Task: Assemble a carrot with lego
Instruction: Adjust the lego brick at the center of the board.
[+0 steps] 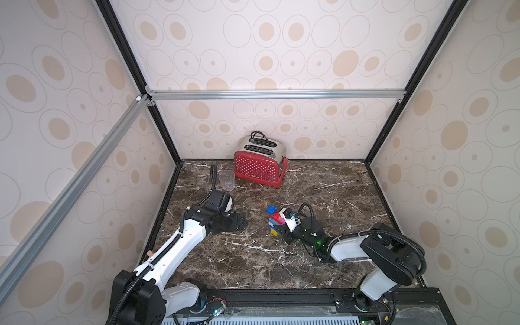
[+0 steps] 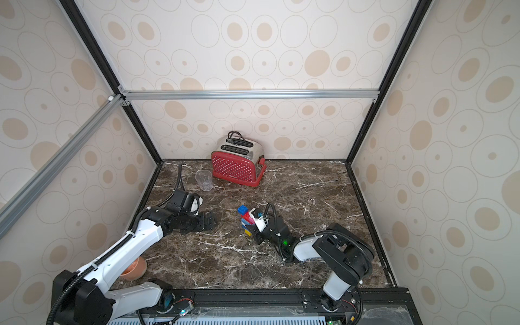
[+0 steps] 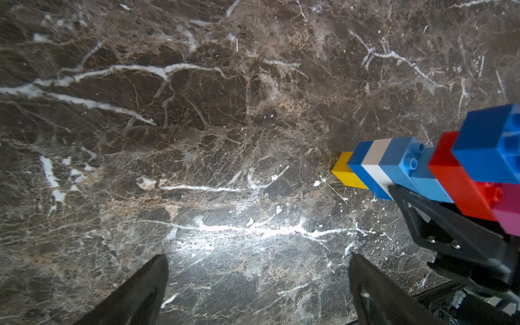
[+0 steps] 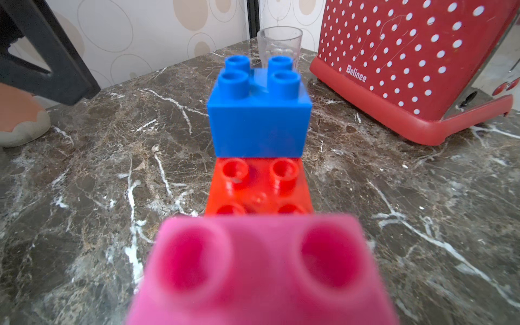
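The tabletop point(image 1: 337, 191) is open at front and right; toaster point(image 1: 257, 168) and glass point(image 1: 226, 180) obstruct the back, the carrot point(image 1: 274, 221) the middle.

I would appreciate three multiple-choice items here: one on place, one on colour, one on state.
1. Where does the glass stand relative to the toaster? A. on top of it B. beside it, on the table C. inside a slot
2. What colour is the narrow tip of the brick stack? A. green B. red C. yellow
3. How is the left gripper? A. open, empty B. shut on a brick C. shut on the glass
Answers: 1 B, it stands on the table alongside; 2 C, the end brick is yellow; 3 A, its fingers stand wide apart, nothing between.
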Robot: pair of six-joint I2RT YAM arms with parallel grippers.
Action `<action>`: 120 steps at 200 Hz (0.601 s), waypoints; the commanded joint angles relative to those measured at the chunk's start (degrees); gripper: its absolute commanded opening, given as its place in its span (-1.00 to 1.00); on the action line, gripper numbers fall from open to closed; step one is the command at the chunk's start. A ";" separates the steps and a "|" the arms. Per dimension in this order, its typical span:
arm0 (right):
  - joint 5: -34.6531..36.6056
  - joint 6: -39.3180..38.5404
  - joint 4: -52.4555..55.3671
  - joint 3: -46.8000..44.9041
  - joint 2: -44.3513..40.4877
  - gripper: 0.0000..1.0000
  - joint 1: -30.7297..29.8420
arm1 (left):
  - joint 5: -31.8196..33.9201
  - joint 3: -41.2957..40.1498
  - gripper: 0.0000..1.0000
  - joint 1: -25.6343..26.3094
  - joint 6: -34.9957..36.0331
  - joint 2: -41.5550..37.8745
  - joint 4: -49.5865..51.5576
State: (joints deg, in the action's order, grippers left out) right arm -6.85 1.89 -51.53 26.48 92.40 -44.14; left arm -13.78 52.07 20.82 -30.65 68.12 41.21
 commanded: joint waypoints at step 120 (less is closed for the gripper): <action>-38.19 14.85 31.51 14.64 0.01 -0.52 10.11 | -0.13 3.20 0.98 -0.60 0.37 0.81 -0.17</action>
State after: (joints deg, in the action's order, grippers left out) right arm -36.40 14.13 -26.79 38.54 90.65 -34.50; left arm -13.89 52.73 20.71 -30.65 68.51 41.08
